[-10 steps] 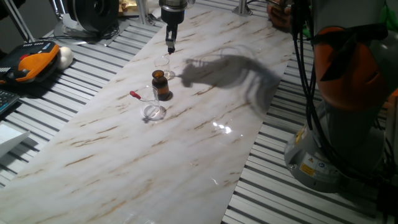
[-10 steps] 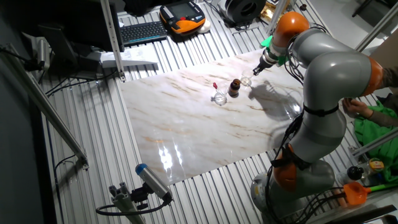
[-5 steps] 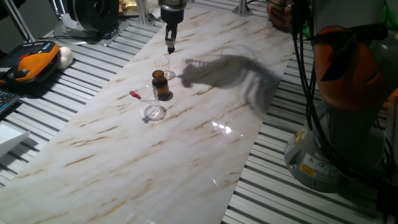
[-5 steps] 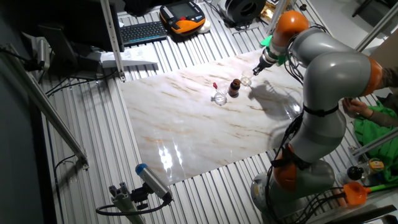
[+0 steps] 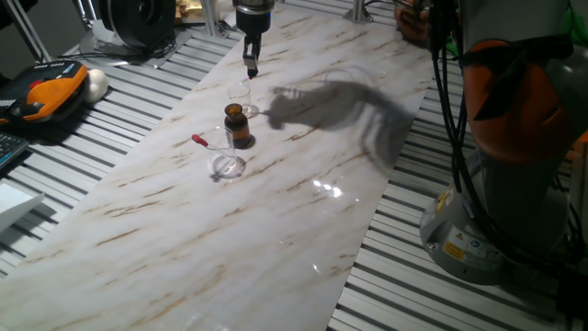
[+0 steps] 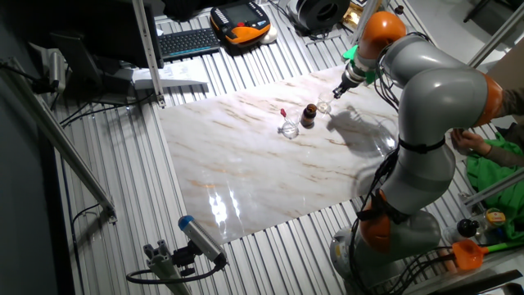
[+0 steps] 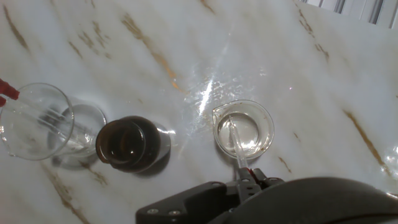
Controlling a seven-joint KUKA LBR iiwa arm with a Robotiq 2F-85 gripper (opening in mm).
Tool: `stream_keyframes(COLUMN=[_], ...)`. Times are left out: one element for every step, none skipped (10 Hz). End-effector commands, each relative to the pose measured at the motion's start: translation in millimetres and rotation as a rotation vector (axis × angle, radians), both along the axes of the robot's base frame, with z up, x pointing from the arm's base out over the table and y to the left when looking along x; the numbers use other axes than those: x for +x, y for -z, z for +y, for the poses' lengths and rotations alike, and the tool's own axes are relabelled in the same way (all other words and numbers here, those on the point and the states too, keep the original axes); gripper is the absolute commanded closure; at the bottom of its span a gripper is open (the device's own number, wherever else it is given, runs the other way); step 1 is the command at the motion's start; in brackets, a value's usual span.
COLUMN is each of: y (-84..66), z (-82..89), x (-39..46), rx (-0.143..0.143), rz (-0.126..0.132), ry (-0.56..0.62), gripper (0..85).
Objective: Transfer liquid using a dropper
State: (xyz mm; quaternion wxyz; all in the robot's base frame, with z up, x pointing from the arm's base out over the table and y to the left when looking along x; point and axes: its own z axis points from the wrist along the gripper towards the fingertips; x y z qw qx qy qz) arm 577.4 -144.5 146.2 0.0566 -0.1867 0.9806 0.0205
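My gripper (image 5: 251,66) is shut on the dropper (image 7: 237,147), a thin clear pipette. It hangs tip down into a small clear beaker (image 7: 243,128) that holds a little liquid. The gripper (image 6: 337,92) is right above this beaker (image 5: 241,92). In the hand view only the fingertips (image 7: 250,180) and the glass stem show; the bulb is hidden between them. The open amber bottle (image 5: 238,125) stands just in front of the small beaker and also shows in the hand view (image 7: 129,143).
A larger clear beaker (image 5: 225,164) stands beside the bottle, and a look-alike dropper with a red bulb (image 5: 197,140) leans in it. The marble sheet (image 5: 303,230) lies on a slatted table. An orange pendant (image 5: 50,92) lies at the far left, and my arm base (image 5: 514,156) stands at the right.
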Motion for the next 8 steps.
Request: stream_keyframes(y=[-0.2,-0.5,-0.8,-0.9,-1.0,-1.0,-1.0,-1.0], z=[-0.1,-0.1,-0.2,-0.2,-0.2,-0.2,0.0,0.1], x=[-0.3,-0.6,-1.0,-1.3,-1.4,-1.4,-1.4,-1.3], rx=[0.000,0.000,-0.002,-0.005,-0.007,-0.008,-0.008,-0.010], rz=[0.001,0.002,0.002,0.003,0.003,0.003,0.003,0.001], ry=[0.001,0.003,0.006,0.009,0.009,0.010,0.010,0.011], gripper=[85.0,85.0,85.0,85.0,68.0,68.0,68.0,68.0])
